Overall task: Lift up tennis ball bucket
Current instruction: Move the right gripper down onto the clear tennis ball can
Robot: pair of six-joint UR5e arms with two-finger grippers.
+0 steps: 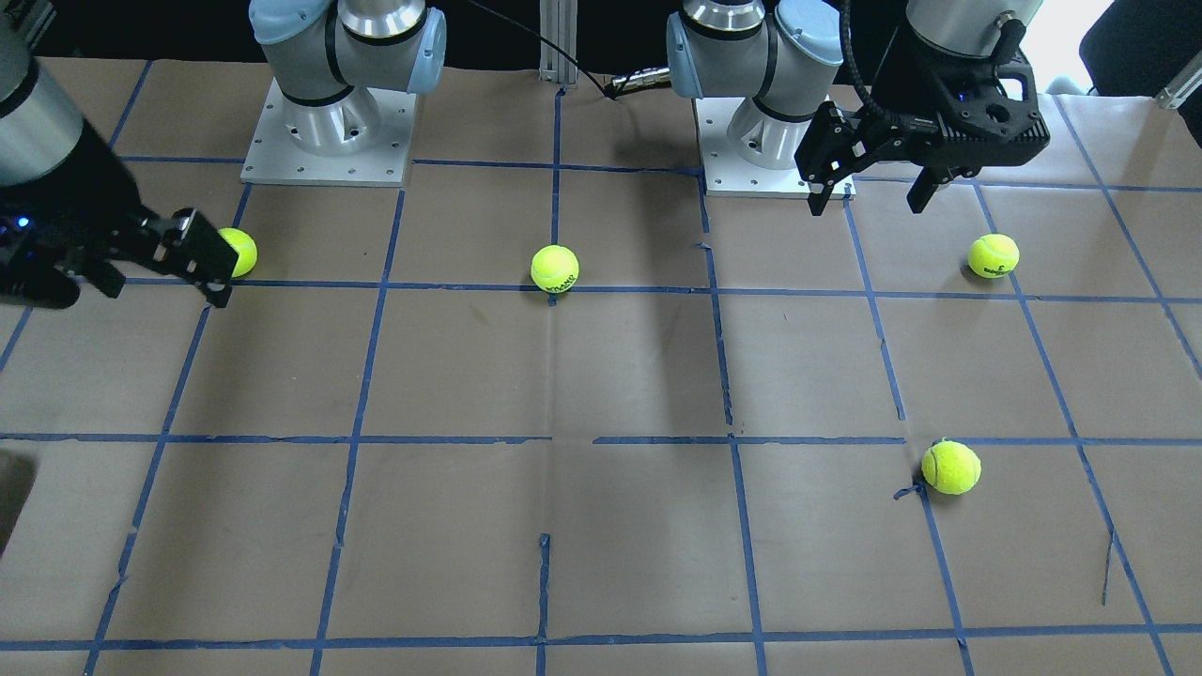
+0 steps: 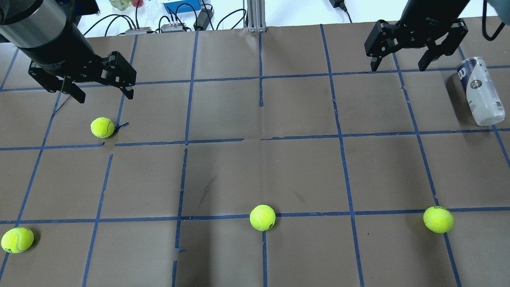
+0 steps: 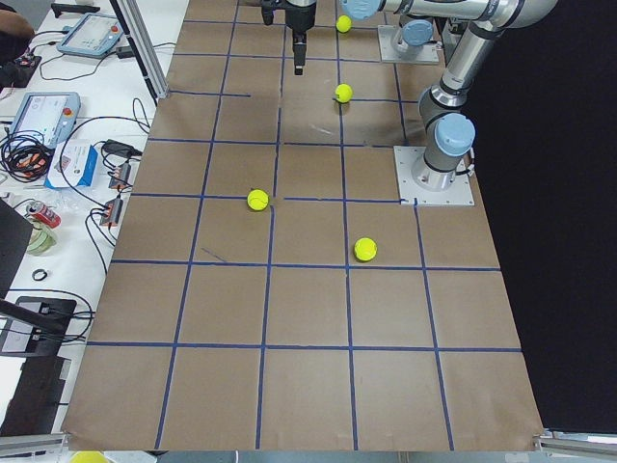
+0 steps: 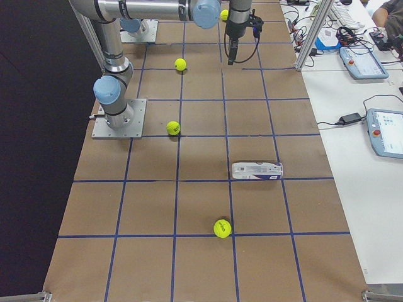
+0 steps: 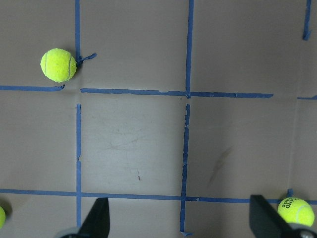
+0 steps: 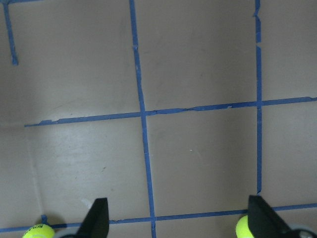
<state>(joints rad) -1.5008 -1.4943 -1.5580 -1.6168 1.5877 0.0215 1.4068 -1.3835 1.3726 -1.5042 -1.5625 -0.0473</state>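
The tennis ball bucket point(image 2: 480, 91) is a clear tube with a white and navy label and a "W" logo. It lies on its side on the table's right side, and also shows in the exterior right view point(image 4: 257, 170). My right gripper point(image 2: 397, 67) is open and empty, raised above the table, to the left of the bucket and nearer to the robot. My left gripper point(image 2: 105, 95) is open and empty, raised over the far left, near a tennis ball point(image 2: 102, 127). The bucket shows in neither wrist view nor the front-facing view.
Three more tennis balls lie along the robot's side of the brown paper: left point(image 2: 17, 240), middle point(image 2: 262, 217), right point(image 2: 438, 219). Blue tape lines grid the paper. Cables and boxes point(image 2: 181, 6) lie past the far edge. Both arm bases point(image 1: 329, 131) stand on the robot's side.
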